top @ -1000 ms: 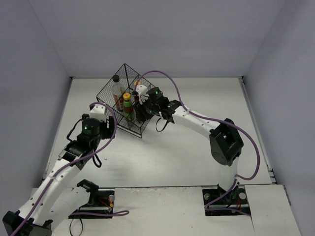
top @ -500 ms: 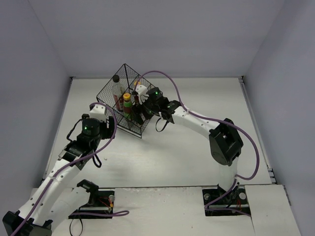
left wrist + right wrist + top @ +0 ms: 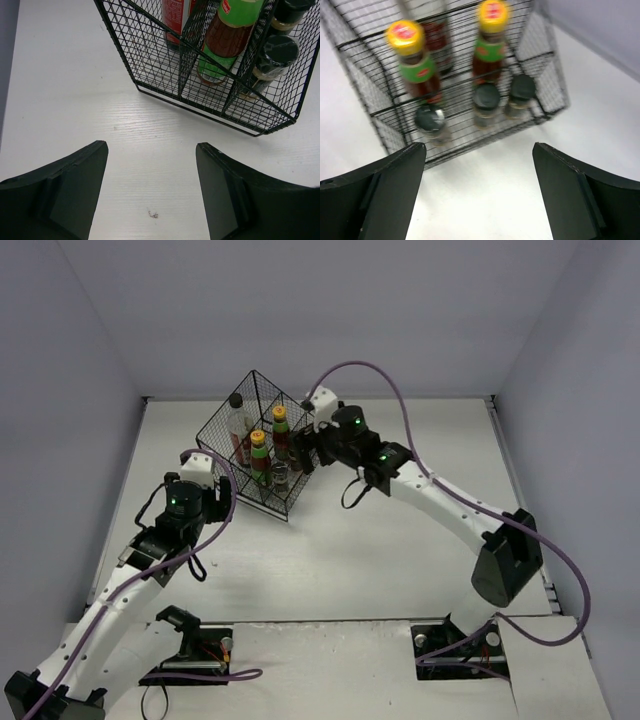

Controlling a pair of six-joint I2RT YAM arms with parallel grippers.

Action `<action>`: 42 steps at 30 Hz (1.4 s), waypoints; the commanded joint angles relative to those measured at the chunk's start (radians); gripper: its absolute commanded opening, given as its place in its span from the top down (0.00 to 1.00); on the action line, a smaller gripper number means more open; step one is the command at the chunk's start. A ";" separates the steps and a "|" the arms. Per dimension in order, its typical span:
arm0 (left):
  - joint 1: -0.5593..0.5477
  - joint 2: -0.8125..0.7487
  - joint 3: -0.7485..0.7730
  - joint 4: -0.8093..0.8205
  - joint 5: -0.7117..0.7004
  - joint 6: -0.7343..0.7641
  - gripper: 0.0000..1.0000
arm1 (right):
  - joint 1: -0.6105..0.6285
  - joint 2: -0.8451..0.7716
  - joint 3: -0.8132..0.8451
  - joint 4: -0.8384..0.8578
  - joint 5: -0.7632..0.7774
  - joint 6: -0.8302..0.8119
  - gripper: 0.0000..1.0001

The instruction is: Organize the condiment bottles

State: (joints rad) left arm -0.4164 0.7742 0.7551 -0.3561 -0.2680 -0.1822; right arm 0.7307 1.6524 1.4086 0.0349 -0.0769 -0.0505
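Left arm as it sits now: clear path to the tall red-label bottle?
Probably not straight on. The left gripper is open and aimed that way, but the basket's wire wall stands between it and the tall bottle. It would likely have to go up and come in over the rim.

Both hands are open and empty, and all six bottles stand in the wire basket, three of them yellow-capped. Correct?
Wrong in one respect: the right wrist view shows only two yellow-capped bottles, not three. The rest stands: left hand and right hand open and empty, all six in the wire basket.
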 commanded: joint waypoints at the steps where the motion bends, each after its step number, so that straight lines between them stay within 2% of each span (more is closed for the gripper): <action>1: 0.010 -0.016 0.012 0.062 -0.028 0.024 0.29 | -0.108 -0.123 -0.054 0.049 0.100 0.044 0.08; 4: 0.010 -0.027 0.013 0.065 -0.040 0.024 0.29 | -0.209 -0.211 -0.117 0.043 0.130 0.098 0.07; 7: 0.011 -0.047 0.035 0.040 -0.059 0.017 0.29 | -0.272 -0.316 -0.167 0.042 0.265 0.109 0.01; 12: 0.011 -0.087 0.113 -0.078 -0.079 0.007 0.29 | -0.309 -0.456 -0.243 -0.032 0.463 0.141 0.00; 16: 0.011 -0.157 0.182 -0.196 -0.117 0.010 0.29 | -0.309 -0.600 -0.287 -0.122 0.563 0.164 0.00; 22: 0.011 -0.259 0.239 -0.368 -0.155 0.001 0.28 | -0.307 -0.799 -0.367 -0.197 0.522 0.227 0.00; 29: 0.008 -0.346 0.288 -0.536 -0.171 -0.042 0.28 | -0.306 -0.947 -0.428 -0.217 0.460 0.239 0.00; 36: 0.008 -0.409 0.290 -0.604 -0.203 -0.074 0.28 | -0.306 -1.042 -0.507 -0.145 0.460 0.251 0.00; 42: 0.007 -0.434 0.274 -0.581 -0.192 -0.114 0.28 | -0.304 -1.036 -0.507 -0.144 0.447 0.250 0.00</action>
State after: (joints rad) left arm -0.4103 0.3218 1.0077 -0.9646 -0.4477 -0.2623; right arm 0.4202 0.6010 0.8917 -0.1989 0.3767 0.1871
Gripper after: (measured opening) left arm 0.719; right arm 0.999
